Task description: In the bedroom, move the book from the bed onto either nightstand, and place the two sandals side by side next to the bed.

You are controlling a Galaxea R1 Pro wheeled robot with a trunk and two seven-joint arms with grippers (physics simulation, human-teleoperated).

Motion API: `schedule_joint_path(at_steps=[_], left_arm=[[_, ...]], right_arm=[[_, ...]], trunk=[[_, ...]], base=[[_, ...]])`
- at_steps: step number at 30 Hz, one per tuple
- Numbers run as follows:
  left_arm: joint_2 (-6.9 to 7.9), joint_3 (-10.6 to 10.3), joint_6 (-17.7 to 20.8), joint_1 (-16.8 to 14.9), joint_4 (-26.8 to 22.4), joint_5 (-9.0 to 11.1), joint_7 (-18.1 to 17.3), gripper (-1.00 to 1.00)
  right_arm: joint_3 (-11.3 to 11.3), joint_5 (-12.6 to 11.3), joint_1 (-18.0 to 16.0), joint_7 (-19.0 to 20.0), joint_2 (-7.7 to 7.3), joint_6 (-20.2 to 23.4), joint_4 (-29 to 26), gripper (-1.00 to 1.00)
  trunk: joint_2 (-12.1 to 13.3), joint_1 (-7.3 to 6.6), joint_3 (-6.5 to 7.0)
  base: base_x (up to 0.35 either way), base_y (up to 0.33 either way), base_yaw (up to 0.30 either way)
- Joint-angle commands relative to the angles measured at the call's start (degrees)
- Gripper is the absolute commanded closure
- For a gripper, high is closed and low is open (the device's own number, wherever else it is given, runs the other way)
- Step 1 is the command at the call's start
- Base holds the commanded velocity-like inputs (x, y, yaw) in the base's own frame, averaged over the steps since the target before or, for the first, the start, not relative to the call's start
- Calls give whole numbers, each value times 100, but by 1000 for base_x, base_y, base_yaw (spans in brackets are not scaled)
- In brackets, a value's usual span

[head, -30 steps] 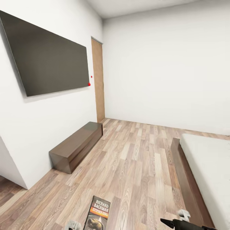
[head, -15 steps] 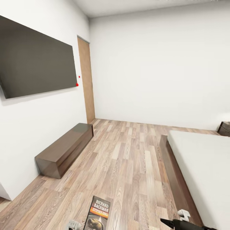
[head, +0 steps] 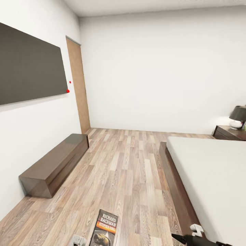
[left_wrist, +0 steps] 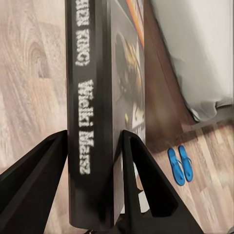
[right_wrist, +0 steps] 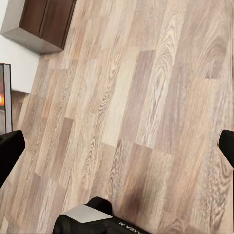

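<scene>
Currently left hand (left_wrist: pixel 92 146) clamped on book (left_wrist: pixel 105 97), lower centre of head frame. Right hand (right_wrist: pixel 117 146) fingers apart, empty. Sandals (left_wrist: pixel 179 165) together on floor (head: pixel 130 171) beside bed (head: pixel 212 171).

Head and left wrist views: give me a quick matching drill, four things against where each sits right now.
Things:
1. dark Richard Bachman paperback book
2. pair of bright blue flip-flop sandals
3. black-shaded table lamp
4. long low dark brown dresser

Places:
A. on the dark wooden nightstand
B. along the wall under the big black screen
C. clamped in the left gripper
D. side by side on the wood-plank floor

Pairs: 1-C, 2-D, 3-A, 4-B
</scene>
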Motion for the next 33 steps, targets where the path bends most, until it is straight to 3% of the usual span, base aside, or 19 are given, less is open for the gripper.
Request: schedule_joint_path(at_steps=[1,11,33], left_arm=[[0,12,42,0,-1,30,-27,100],[0,12,49,-1,-1,30,-27,100],[0,9,51,2,-1,30,-27,100]], right_arm=[[35,-59,-5,15,-2,57,-3,-100],[35,-57,-5,7,-2,53,-3,-100],[35,-57,-5,-12,-2,52,4,-100]], trunk=[[-5,0,-7],[-5,0,-7],[-5,0,-7]], base=[[0,0,-233],[105,0,-202],[326,0,-3]])
